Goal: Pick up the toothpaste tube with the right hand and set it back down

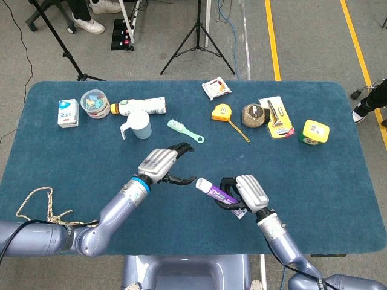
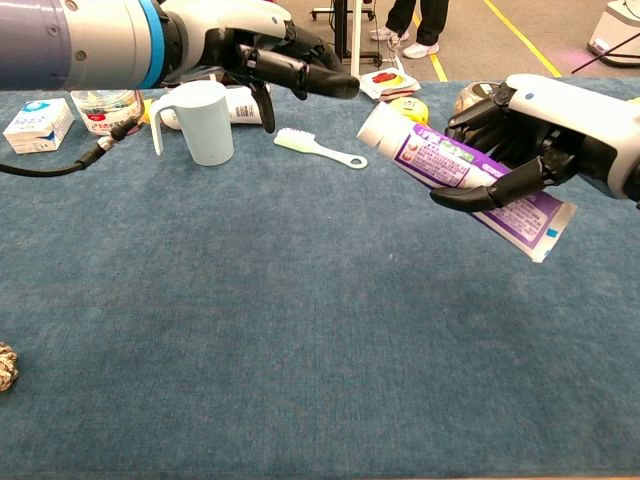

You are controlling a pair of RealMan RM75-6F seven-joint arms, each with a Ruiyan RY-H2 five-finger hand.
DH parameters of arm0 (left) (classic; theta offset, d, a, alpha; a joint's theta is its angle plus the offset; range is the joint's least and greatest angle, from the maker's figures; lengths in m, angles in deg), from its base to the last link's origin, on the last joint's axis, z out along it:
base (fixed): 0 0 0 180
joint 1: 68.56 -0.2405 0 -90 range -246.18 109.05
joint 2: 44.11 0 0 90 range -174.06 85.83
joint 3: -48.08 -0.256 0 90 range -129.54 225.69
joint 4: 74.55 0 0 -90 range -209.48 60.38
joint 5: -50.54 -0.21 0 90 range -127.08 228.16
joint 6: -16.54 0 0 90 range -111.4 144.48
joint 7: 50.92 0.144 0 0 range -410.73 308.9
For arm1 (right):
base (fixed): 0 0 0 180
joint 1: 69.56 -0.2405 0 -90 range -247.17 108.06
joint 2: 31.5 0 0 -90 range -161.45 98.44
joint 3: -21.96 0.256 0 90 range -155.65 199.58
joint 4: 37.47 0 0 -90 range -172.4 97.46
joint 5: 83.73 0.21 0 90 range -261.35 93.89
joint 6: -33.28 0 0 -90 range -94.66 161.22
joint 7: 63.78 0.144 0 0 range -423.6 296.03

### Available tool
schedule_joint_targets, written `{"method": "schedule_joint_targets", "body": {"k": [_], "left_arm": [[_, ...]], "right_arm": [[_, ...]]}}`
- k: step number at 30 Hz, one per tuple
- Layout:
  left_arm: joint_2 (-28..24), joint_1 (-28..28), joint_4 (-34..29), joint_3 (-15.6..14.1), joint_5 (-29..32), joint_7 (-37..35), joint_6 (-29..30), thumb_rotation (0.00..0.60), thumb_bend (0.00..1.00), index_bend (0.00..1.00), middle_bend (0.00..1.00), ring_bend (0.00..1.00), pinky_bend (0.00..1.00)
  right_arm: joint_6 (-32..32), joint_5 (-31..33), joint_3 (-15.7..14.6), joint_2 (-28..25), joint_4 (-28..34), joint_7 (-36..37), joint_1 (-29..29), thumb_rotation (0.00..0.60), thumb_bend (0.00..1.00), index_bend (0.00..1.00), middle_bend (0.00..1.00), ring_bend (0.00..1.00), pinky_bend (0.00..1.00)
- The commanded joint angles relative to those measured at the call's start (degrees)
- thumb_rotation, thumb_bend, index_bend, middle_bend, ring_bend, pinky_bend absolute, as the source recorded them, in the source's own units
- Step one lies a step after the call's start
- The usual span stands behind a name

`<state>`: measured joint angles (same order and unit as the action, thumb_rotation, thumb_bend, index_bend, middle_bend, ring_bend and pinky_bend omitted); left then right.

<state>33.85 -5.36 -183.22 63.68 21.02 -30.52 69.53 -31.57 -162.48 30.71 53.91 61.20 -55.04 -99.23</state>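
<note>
A white and purple toothpaste tube (image 1: 213, 191) (image 2: 462, 174) hangs above the blue table cloth, cap end pointing left. My right hand (image 1: 245, 193) (image 2: 540, 140) grips it around the middle, fingers curled over the top and thumb beneath. My left hand (image 1: 162, 165) (image 2: 255, 52) hovers to the left of the cap with fingers spread and nothing in it, one fingertip reaching close to the cap.
A white cup (image 1: 137, 125) (image 2: 195, 122) and a mint brush (image 1: 184, 130) (image 2: 318, 147) lie behind the hands. Farther back are a milk carton (image 1: 68, 113), a tub (image 1: 94, 103), a bottle (image 1: 143, 106), a tape measure (image 1: 222, 112) and a yellow box (image 1: 314, 132). A rope (image 1: 39, 205) lies front left.
</note>
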Motion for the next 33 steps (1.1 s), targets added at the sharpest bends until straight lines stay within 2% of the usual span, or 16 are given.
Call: {"method": "schedule_joint_targets", "body": {"k": [1, 3, 5, 12, 17, 33], "left_arm": [[-1.50, -1.71, 0.87, 0.48, -3.51, -3.74, -2.89, 0.162, 0.19, 0.14, 0.12, 0.15, 0.37], [-1.22, -2.59, 1.65, 1.06, -5.05, -6.72, -4.16, 0.039, 0.16, 0.14, 0.12, 0.14, 0.34], [-0.78, -3.30, 2.30, 1.79, -6.34, -9.79, -5.60, 0.000, 0.15, 0.14, 0.12, 0.13, 0.30], [1.90, -4.23, 4.97, 3.38, -10.72, -16.63, -8.30, 0.000, 0.11, 0.10, 0.09, 0.06, 0.24], [4.05, -3.52, 6.64, 4.83, -10.98, -20.68, -10.72, 0.000, 0.10, 0.09, 0.08, 0.04, 0.23], [7.06, 0.24, 9.14, 6.24, -8.49, -23.56, -12.81, 0.000, 0.09, 0.09, 0.07, 0.02, 0.23]], "right_arm": [[1.07, 0.95, 0.47, 0.30, -0.16, 1.88, -0.31, 0.600, 0.44, 0.80, 0.92, 1.00, 1.00], [1.47, 1.14, 0.71, 0.82, -0.29, 3.03, -0.51, 0.600, 0.44, 0.80, 0.92, 1.00, 1.00], [1.81, 1.26, 1.01, 1.34, -0.45, 3.84, -0.79, 0.600, 0.44, 0.80, 0.92, 1.00, 1.00], [2.54, 2.07, 2.11, 2.33, 0.31, 5.79, -1.45, 0.600, 0.44, 0.80, 0.92, 1.00, 1.00], [3.29, 2.85, 2.90, 2.70, 0.77, 7.64, -1.87, 0.600, 0.44, 0.80, 0.92, 1.00, 1.00], [3.69, 2.92, 3.45, 3.10, 0.04, 9.65, -2.33, 0.600, 0.44, 0.80, 0.92, 1.00, 1.00]]}}
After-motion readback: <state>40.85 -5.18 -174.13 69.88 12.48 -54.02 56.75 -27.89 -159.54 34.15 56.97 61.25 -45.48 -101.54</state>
